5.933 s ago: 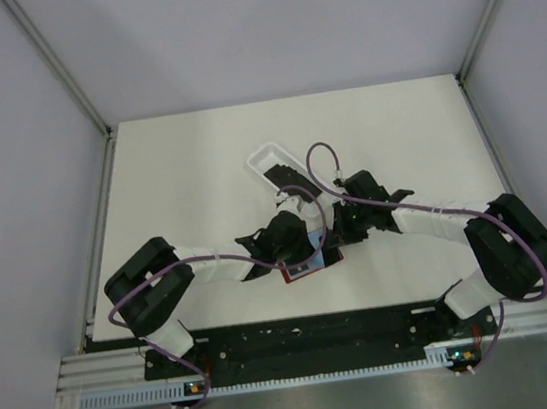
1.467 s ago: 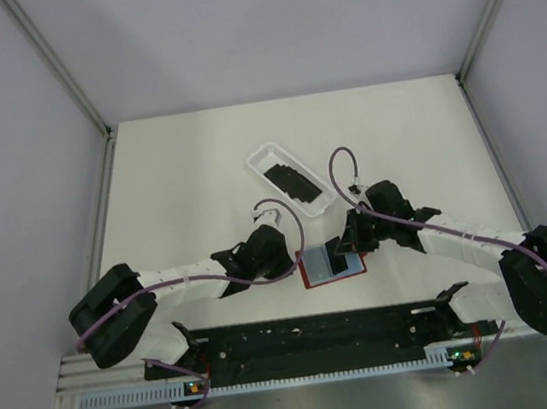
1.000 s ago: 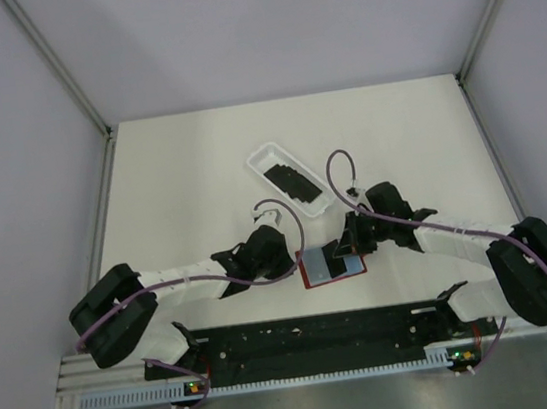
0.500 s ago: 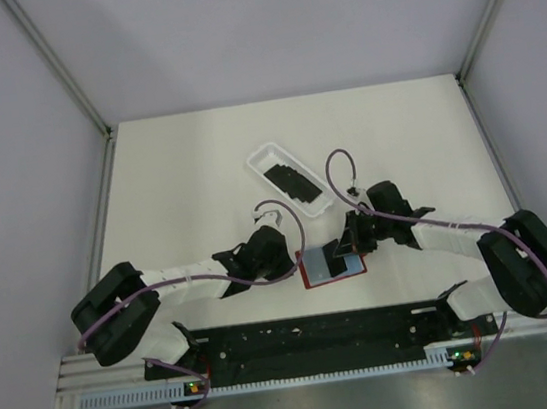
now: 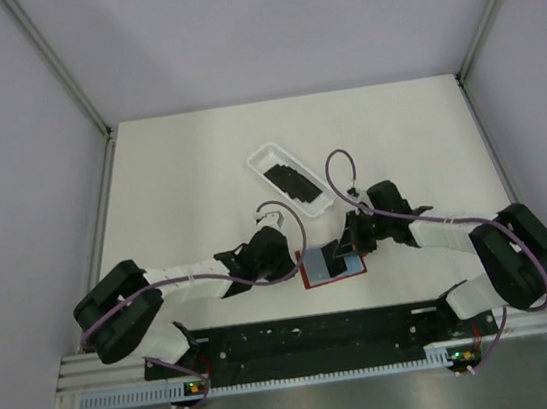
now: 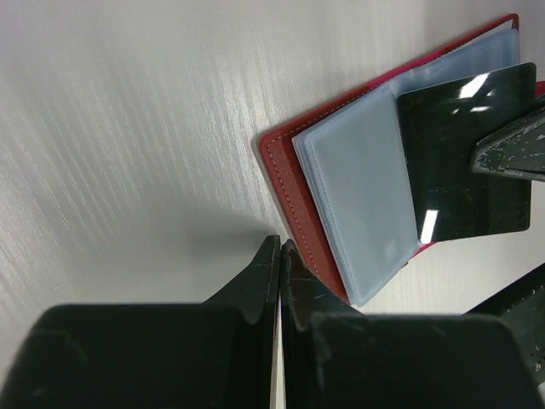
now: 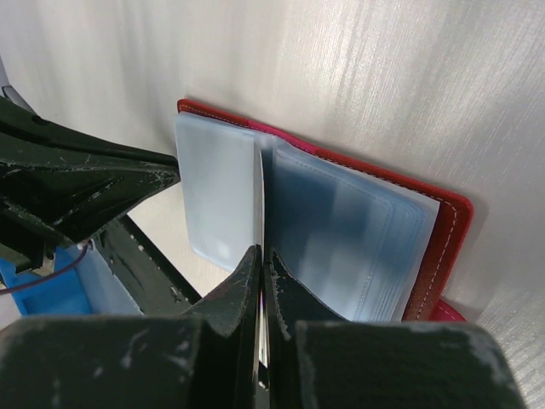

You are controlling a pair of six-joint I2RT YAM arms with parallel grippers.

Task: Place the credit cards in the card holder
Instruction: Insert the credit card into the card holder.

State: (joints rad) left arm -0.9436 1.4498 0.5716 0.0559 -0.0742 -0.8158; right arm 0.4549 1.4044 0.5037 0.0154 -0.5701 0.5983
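Note:
The red card holder lies open near the table's front edge, its pale blue sleeves facing up. My right gripper is shut on a black credit card. That card shows edge-on in the right wrist view, its far edge down among the sleeves near the fold. My left gripper is shut with nothing between its fingers. Its tips rest at the holder's red left edge. In the top view the two grippers flank the holder, left and right. More black credit cards lie in the tray.
A white oblong tray sits behind the holder, angled toward the back left. The black base rail runs along the near edge, just in front of the holder. Grey walls enclose the table on three sides.
The right arm's elbow has swung inward while its gripper keeps the card over the open holder. The left arm has moved to the left, and the holder a little to the right.

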